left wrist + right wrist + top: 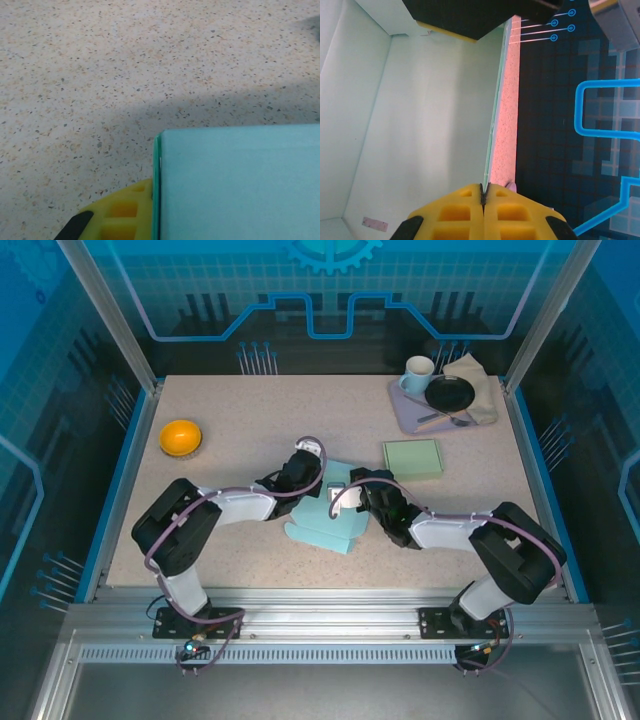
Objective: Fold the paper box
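Note:
The light blue paper box (325,525) lies part-folded at the table's middle, between both arms. My left gripper (303,476) sits at the box's far left side. In the left wrist view one yellow finger (120,215) presses against the edge of an upright blue panel (240,185), and the panel hides the other finger. My right gripper (352,490) is at the box's far right side. Its yellow fingers (455,212) are shut on the thin edge of a box wall (492,135), with the pale inside of the box (420,125) to the left.
A flat green box (412,457) lies just right of the work area. An orange bowl (181,436) stands at the left. A lilac tray (410,410) at the back right carries a cup (419,372), a black plate (450,393) and a napkin.

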### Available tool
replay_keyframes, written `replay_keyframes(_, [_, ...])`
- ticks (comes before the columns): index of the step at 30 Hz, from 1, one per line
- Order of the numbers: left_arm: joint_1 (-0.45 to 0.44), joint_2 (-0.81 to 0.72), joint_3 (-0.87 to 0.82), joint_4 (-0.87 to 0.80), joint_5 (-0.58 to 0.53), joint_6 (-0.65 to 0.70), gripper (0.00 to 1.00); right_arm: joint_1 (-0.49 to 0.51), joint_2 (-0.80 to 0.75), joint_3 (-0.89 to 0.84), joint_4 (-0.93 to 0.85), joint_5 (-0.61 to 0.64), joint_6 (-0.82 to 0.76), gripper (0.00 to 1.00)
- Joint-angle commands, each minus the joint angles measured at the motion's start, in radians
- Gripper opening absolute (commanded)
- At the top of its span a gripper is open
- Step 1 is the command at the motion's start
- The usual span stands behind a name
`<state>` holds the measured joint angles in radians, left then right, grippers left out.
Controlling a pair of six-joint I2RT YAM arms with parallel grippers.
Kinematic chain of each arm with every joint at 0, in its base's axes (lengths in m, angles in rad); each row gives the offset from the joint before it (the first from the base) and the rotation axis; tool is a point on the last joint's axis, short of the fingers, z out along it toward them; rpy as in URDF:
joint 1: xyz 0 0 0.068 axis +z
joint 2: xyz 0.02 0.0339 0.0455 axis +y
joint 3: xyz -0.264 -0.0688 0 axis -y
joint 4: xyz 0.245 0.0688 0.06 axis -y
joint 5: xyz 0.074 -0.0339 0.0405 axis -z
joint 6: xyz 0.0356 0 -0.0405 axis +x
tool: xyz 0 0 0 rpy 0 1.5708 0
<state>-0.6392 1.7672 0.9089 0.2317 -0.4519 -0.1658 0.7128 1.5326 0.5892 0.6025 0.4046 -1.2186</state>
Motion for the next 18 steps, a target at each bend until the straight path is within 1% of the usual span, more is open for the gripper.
replay_keyframes(1, [0.044,0.049,0.008,-0.165,-0.292,-0.069,0.03,-0.002,0.017,-0.026,-0.083,0.014,0.010,0.00])
replay_keyframes(3, [0.045,0.057,0.013,-0.186,-0.293,-0.086,0.06,-0.002,0.019,-0.022,-0.078,0.021,0.017,0.00])
replay_keyframes(5, [0.044,0.057,0.007,-0.173,-0.263,-0.091,0.11,-0.003,0.018,-0.021,-0.076,0.021,0.030,0.00])
replay_keyframes(9, [0.045,0.035,-0.040,-0.073,-0.073,-0.061,0.28,-0.005,0.014,-0.017,-0.088,0.017,0.054,0.00])
replay_keyframes(12, [0.045,0.014,-0.066,-0.014,0.022,-0.057,0.36,-0.005,0.011,-0.020,-0.086,0.017,0.059,0.00])
replay_keyframes(17, [0.045,-0.028,-0.090,0.012,0.065,-0.061,0.44,-0.003,0.006,-0.023,-0.085,0.016,0.057,0.00])
replay_keyframes(18, [0.045,-0.040,-0.097,0.014,0.074,-0.064,0.47,-0.003,0.005,-0.023,-0.085,0.017,0.057,0.00])
